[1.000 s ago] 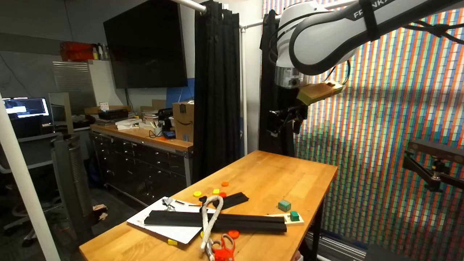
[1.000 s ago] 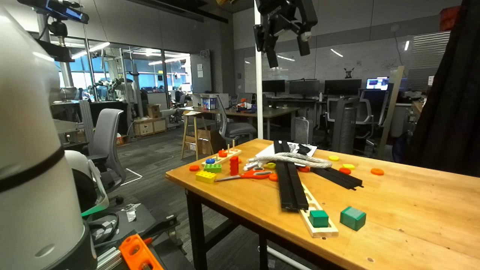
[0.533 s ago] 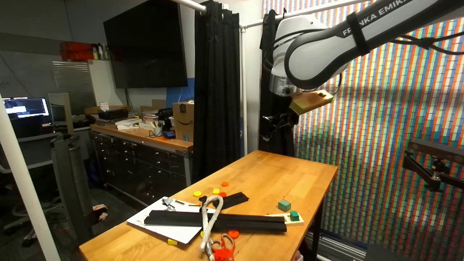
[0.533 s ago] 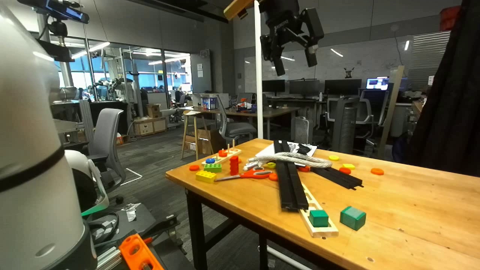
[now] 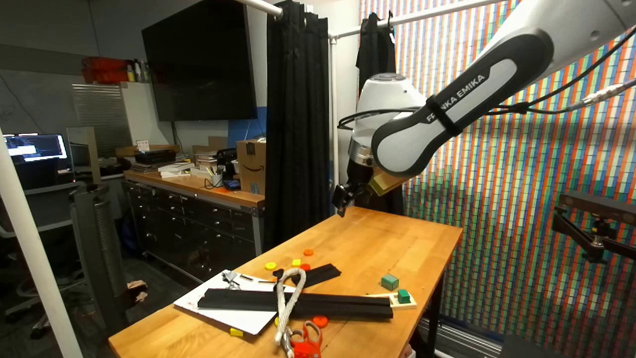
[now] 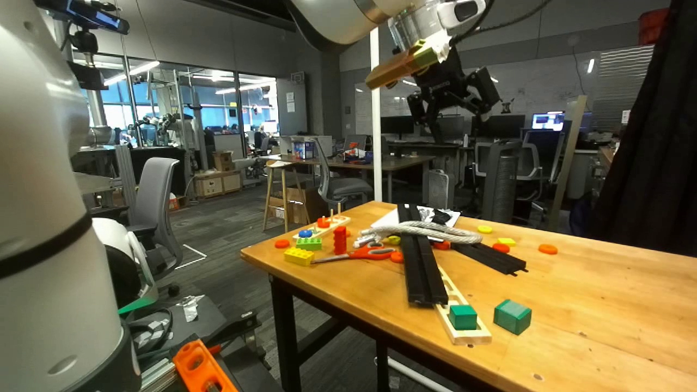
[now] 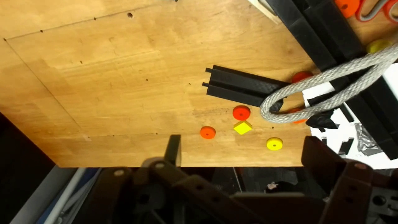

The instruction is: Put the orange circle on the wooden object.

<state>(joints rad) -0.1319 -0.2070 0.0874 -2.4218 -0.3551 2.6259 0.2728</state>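
Orange circle (image 7: pixel 207 132) lies near yellow block (image 7: pixel 242 128) and red disc (image 7: pixel 241 112).

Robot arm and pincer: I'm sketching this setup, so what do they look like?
The arm is white and rounded with black trim, its white FRANKA EMIKA lettering partly hidden by a black strap. Black cables run alongside. A silver collar and yellowish-brown block sit near the black pincer, which has two jointed fingers.

The orange circle (image 7: pixel 207 132) lies flat, well apart from the pale, pegged wooden object (image 6: pixel 326 228).
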